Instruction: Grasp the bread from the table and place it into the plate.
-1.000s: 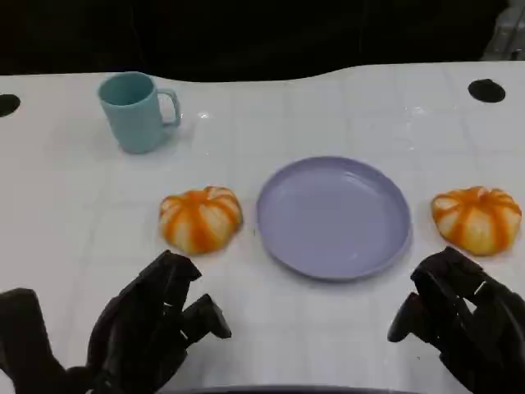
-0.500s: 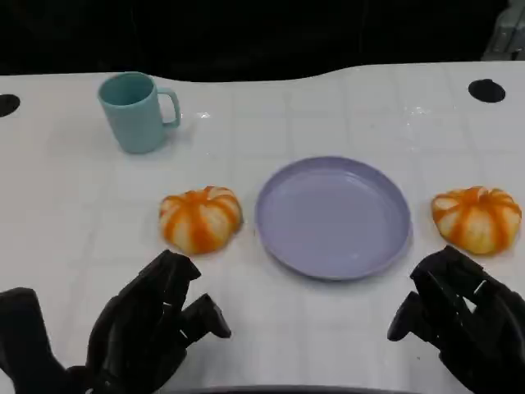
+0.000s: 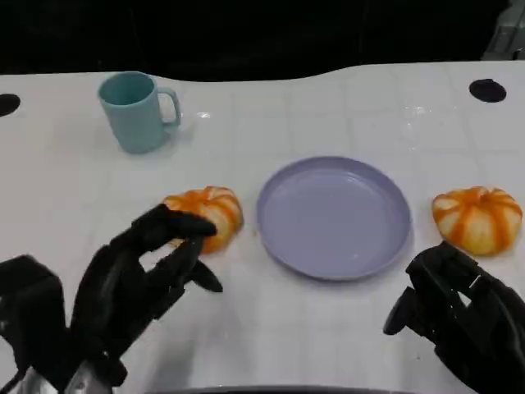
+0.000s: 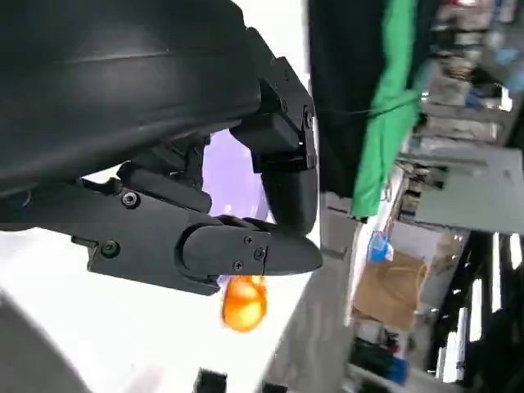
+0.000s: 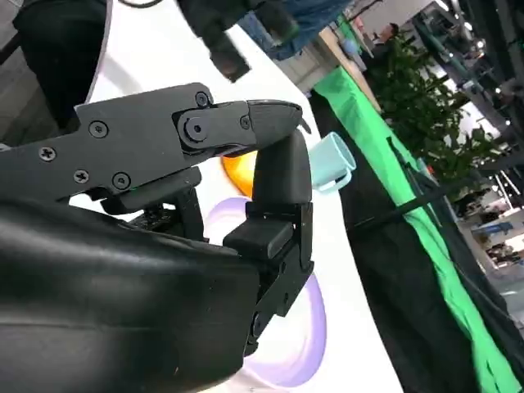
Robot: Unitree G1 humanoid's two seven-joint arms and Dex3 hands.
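Note:
Two round orange-and-white breads lie on the white table: the left bread point(image 3: 205, 213) beside the lavender plate point(image 3: 332, 217) and the right bread point(image 3: 477, 217) past the plate's other side. The plate holds nothing. My left hand point(image 3: 139, 275) hovers just in front of the left bread, fingers just starting to open, its fingertips point(image 3: 184, 226) over the bread's near edge, holding nothing. My right hand point(image 3: 455, 316) stays low near the table's front edge, in front of the right bread, holding nothing. The right wrist view shows the left bread point(image 5: 240, 173) and the plate point(image 5: 299, 332) beyond the fingers point(image 5: 188, 135).
A teal mug point(image 3: 135, 111) stands at the back left, also seen as the mug point(image 5: 332, 164) in the right wrist view. Dark round holes point(image 3: 487, 90) mark the table's far corners. The left wrist view shows a bread point(image 4: 243, 303) past the plate point(image 4: 233, 176).
My left hand has risen and reached forward, so its fingers now overlap the left bread's near edge. The right hand has barely shifted. Breads, plate and mug have not moved.

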